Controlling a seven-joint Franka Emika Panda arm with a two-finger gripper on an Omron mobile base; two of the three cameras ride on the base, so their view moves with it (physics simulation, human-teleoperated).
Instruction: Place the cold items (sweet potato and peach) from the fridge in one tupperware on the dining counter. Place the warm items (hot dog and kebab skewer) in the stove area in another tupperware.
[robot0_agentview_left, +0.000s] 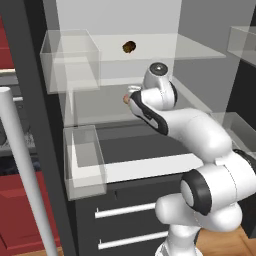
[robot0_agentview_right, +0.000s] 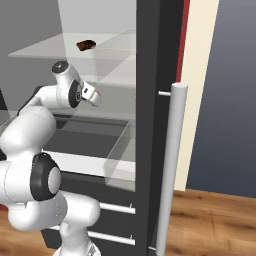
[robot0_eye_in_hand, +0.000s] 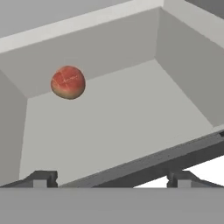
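Observation:
The peach (robot0_eye_in_hand: 68, 82), round and red-orange, lies on the white floor of the fridge's middle shelf, toward the back left in the hand view. My gripper (robot0_eye_in_hand: 112, 179) is open at the shelf's front edge, well short of the peach, with nothing between its fingertips (robot0_eye_in_hand: 43, 178). The brown sweet potato (robot0_agentview_left: 129, 47) (robot0_agentview_right: 86, 44) rests on the glass shelf above. In the left base view my hand (robot0_agentview_left: 136, 98) reaches into the fridge, and a bit of the peach (robot0_agentview_left: 126, 99) peeks out beside it.
The fridge stands open, with clear door bins (robot0_agentview_left: 70, 60) (robot0_agentview_left: 85, 162) on the left and a clear bin (robot0_agentview_right: 120, 150) on the right. A dark shelf lip (robot0_eye_in_hand: 144, 166) crosses just ahead of the fingers. Drawers (robot0_agentview_left: 132, 210) sit below. Long grey door handles (robot0_agentview_left: 25, 175) (robot0_agentview_right: 170, 165) flank the arm.

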